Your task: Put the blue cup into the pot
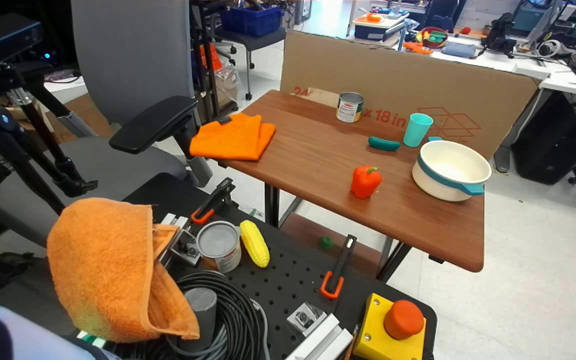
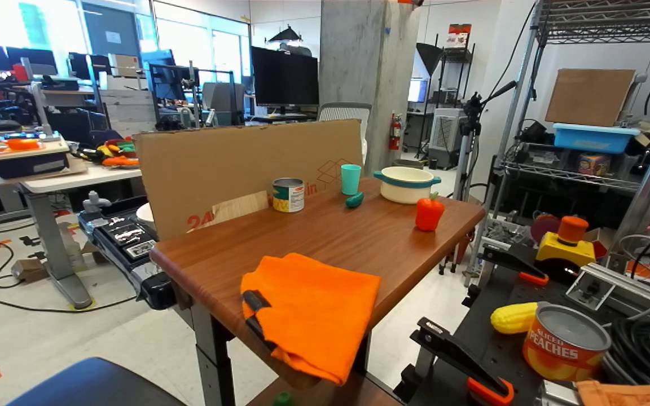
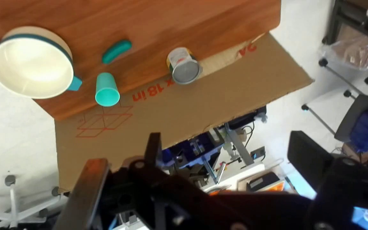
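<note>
The blue cup (image 1: pixel 417 131) stands upright on the brown table near its back edge, in front of the cardboard; it also shows in an exterior view (image 2: pixel 350 180) and in the wrist view (image 3: pixel 106 88). The pot (image 1: pixel 430 184) is cream-white with a teal band and teal handles. It stands beside the cup near the table's end; it also shows in an exterior view (image 2: pixel 404 194) and in the wrist view (image 3: pixel 32 68), where its inside is empty. My gripper (image 3: pixel 225 140) is open, with nothing between its fingers. It is apart from the cup and pot, and not seen in either exterior view.
A teal-green cucumber-like piece (image 1: pixel 383 144) lies near the cup. A can (image 1: pixel 349 107) stands by the cardboard sheet (image 1: pixel 408 80) behind the table (image 1: pixel 313 150). A red pepper (image 1: pixel 365 181) stands near the front edge. An orange cloth (image 1: pixel 233 137) lies folded at the table's other end, opposite the pot.
</note>
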Motion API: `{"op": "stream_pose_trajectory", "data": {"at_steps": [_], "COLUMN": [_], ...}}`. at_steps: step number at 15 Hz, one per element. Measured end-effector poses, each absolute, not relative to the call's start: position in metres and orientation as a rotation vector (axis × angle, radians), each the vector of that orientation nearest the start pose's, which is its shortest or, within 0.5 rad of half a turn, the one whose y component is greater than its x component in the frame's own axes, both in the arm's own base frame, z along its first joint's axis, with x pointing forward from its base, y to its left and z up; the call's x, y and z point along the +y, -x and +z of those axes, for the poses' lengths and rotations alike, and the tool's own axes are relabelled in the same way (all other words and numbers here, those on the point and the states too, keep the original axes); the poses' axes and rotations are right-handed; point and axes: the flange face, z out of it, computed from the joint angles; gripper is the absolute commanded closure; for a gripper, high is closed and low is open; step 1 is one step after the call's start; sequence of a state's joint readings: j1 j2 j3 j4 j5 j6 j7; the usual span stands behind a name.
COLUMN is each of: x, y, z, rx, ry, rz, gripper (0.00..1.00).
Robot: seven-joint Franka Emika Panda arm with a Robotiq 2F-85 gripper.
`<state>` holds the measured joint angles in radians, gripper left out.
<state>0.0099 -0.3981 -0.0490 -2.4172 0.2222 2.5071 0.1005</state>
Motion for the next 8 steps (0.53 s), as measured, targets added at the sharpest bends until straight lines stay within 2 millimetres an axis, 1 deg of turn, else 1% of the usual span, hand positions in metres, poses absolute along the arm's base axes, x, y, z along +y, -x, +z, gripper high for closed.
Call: {"op": "stream_pose_trajectory", "data": {"at_steps": [3,5,8], "x": [-0.045,-0.057,-0.072], "y": [-0.505,-0.526,-0.555], "z": [0.491,0.477,0.456], "rx": [0.459,0.479,0.500], "ry": [2.790,2.777,2.770], "rz": [-0.794,-0.821,-0.805], "gripper": [0.00,0.00,0.00]}}
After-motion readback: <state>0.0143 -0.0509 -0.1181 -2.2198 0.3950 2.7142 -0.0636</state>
